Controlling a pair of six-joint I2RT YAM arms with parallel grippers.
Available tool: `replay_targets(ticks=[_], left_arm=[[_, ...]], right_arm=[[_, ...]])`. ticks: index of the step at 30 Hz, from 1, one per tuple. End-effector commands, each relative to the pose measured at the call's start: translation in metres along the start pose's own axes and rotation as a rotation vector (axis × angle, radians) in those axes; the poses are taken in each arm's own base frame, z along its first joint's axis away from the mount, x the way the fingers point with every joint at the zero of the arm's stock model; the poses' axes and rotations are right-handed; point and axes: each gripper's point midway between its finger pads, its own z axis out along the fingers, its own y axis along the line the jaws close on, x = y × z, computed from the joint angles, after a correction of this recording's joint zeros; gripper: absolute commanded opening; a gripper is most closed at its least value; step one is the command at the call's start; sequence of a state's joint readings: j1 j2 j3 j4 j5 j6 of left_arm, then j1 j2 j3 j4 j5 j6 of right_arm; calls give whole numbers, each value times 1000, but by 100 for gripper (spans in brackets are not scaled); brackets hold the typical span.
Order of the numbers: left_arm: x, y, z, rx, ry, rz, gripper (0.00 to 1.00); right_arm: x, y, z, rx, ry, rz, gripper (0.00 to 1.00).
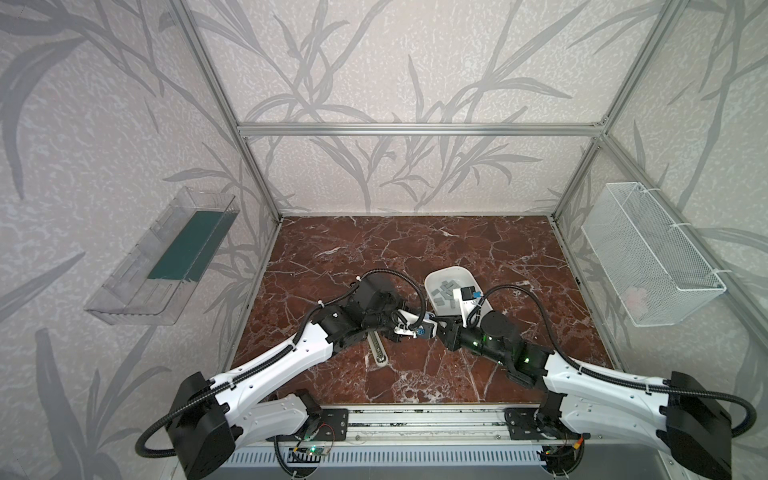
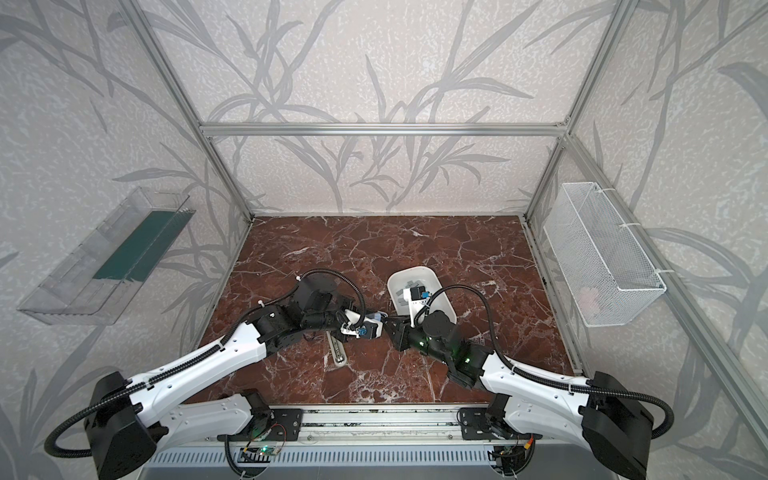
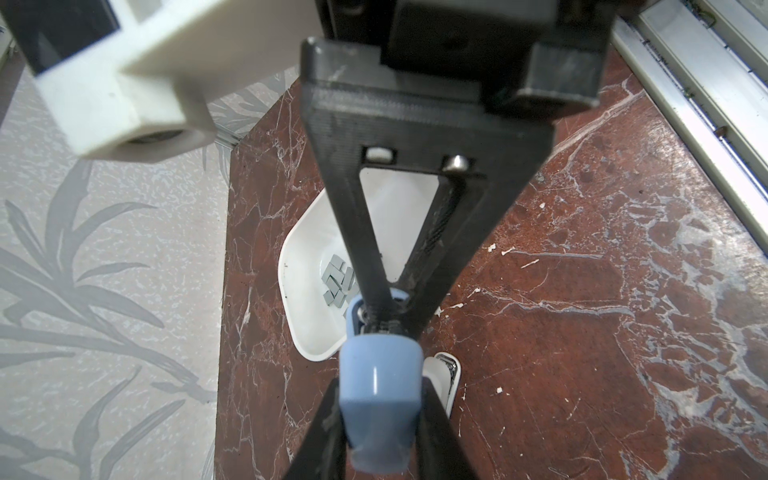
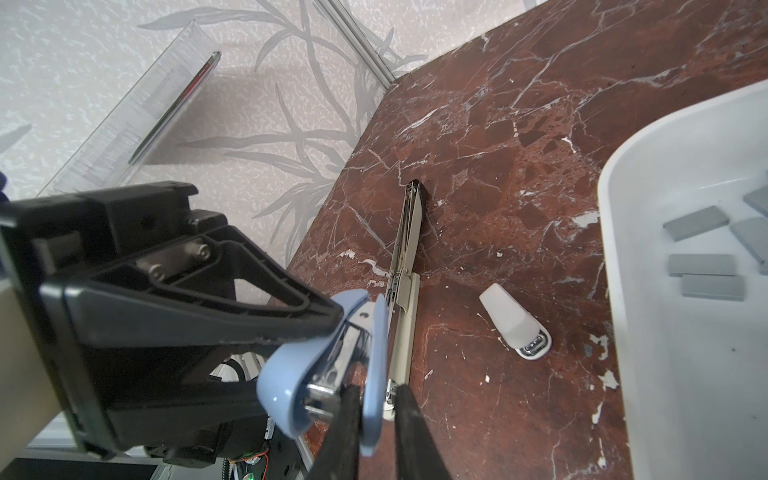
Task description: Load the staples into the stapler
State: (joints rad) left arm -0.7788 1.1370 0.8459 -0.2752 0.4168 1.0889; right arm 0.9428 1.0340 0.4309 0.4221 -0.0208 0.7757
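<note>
The left arm is reaching in from the near left and the right arm from the near right. Both are bending inward, so their wrists are facing each other over the middle. The left gripper is clamping the blue stapler by its body. The right gripper is pinching that stapler's blue cover, its jaws drawn nearly together.

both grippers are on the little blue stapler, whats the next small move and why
Probably close the right gripper firmly on the blue stapler, so the left gripper can let go and take a new grip. The left holds one blue half, the right seems to pinch the other, and it gapes only in a narrow V; the staples lie in the white tray.
</note>
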Motion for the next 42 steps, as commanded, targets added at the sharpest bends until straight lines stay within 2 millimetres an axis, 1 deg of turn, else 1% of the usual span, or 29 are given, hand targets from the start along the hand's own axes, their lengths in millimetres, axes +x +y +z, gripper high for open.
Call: replay_targets(ticks=[1,2,6,11,16,17,19,20,22,27,29,32,34,35,39,42], left_arm=[[-37,-3,-12,15,-178,45,0],[-39,-5,-13,17,-193,79,0],[-43,-7,-15,21,-218,82,0],[-41,-10,-12,35,-214,81,0],[-42,-12,-10,41,-226,80,0],[-43,-11,-10,38,-237,75,3],[-47,-9,-11,18,-262,85,22],[-49,-9,-11,12,-271,54,28],[-49,-9,-11,-6,-280,56,33],[-51,-12,-9,0,-293,59,38],[-53,-14,-10,10,-295,66,38],[-48,-16,-7,12,-269,81,33],[-45,-15,-7,7,-255,82,31],[-44,-15,-6,5,-248,81,32],[-38,-12,-3,-12,-218,76,41],[-32,-5,-1,-45,-184,61,47]], right_arm=[[-8,5,2,-14,-29,11,18],[-7,6,3,-24,-27,16,17],[-4,6,8,-33,-18,28,13],[-5,5,7,-31,-26,37,0],[-5,4,4,-32,-35,52,0],[-4,5,4,-40,-32,57,0],[-4,9,4,-60,-31,67,0],[-3,11,4,-68,-32,72,0],[-2,15,3,-79,-33,74,0],[0,21,3,-82,-39,69,0],[0,21,3,-81,-40,69,0],[0,19,1,-73,-48,72,0],[-1,17,-2,-66,-56,72,0],[-2,16,-3,-63,-59,72,0],[-3,17,-6,-66,-65,69,0],[-3,18,-7,-69,-63,69,0]])
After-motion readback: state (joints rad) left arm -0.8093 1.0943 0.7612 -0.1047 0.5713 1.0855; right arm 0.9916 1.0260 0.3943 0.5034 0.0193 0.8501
